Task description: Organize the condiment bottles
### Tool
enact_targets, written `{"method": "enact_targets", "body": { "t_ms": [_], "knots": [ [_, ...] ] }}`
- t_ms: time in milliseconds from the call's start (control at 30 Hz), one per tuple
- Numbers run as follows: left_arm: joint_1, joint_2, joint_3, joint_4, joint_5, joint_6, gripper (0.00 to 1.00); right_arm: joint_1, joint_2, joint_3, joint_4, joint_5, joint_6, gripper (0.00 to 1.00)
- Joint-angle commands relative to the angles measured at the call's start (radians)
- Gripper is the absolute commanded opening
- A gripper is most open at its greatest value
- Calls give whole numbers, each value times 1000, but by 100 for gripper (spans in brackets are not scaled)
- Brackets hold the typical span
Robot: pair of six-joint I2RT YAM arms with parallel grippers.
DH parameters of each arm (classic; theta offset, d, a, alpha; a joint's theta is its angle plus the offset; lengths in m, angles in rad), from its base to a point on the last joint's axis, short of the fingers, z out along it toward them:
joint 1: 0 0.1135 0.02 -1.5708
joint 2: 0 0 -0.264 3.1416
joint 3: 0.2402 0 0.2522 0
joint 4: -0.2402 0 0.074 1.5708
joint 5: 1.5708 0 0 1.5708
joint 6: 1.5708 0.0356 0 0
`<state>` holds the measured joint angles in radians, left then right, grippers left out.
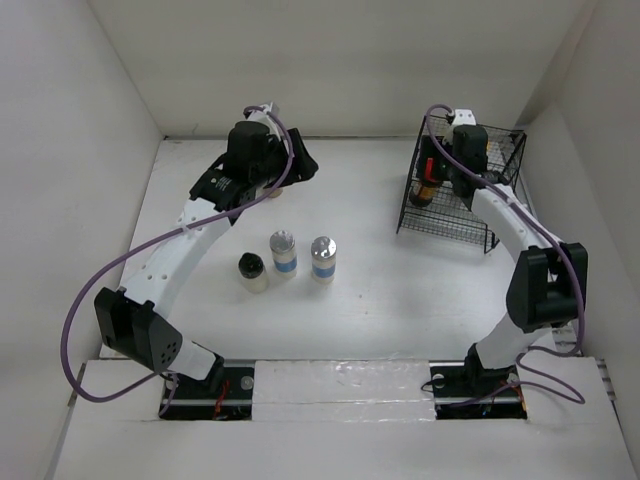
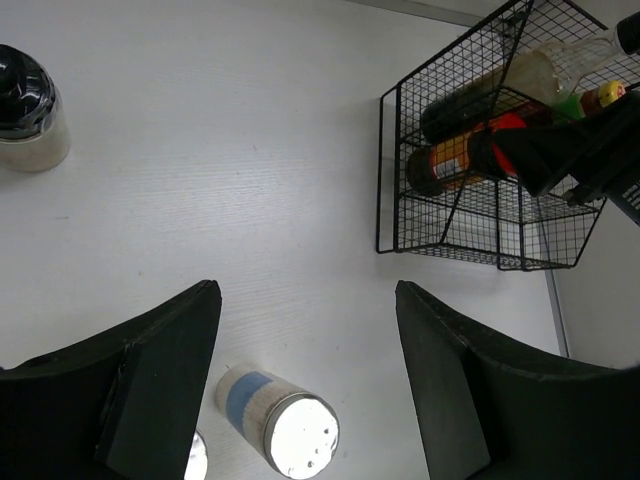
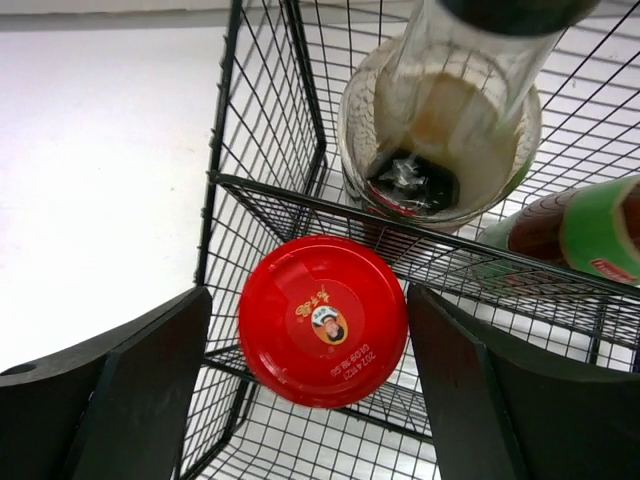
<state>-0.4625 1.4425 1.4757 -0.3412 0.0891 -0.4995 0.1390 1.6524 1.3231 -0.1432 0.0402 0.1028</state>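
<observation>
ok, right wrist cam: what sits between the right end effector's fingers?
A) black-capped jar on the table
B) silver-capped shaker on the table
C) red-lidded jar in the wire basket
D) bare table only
C: the right wrist view shows the red-lidded jar framed between the open fingers of the right end effector, standing inside the black wire basket.
</observation>
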Motion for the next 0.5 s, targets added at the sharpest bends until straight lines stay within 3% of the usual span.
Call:
{"method": "enact_targets", "body": {
  "t_ms": [0, 100, 167, 200, 233, 300, 367, 433, 467],
  "knots": [
    [4, -25, 46, 18, -28, -4, 67, 19, -87, 73, 30, 0, 12, 84],
    [4, -25, 80, -8, -113, -43, 67, 48, -132, 85, 10, 47, -6, 84],
    [4, -34, 127, -18, -207, -77, 65, 71, -169, 108, 1, 59, -15, 75],
    [4, -34, 141, -18, -231, -92, 65, 98, -178, 120, -10, 43, -26, 63],
    [4, -47, 152, -18, -251, -102, 65, 117, -178, 129, -10, 24, -26, 37],
    [4, -82, 161, 10, -302, -102, 64, 201, -178, 130, -21, -31, -26, 19],
    [4, -115, 161, 46, -336, -102, 59, 278, -151, 152, -32, -71, -26, 8],
    [13, -174, 138, 68, -370, -111, 54, 388, -129, 163, -67, -150, -43, 8],
    [13, -194, 138, 77, -370, -111, 51, 424, -129, 174, -84, -166, -76, 17]
  ]
}}
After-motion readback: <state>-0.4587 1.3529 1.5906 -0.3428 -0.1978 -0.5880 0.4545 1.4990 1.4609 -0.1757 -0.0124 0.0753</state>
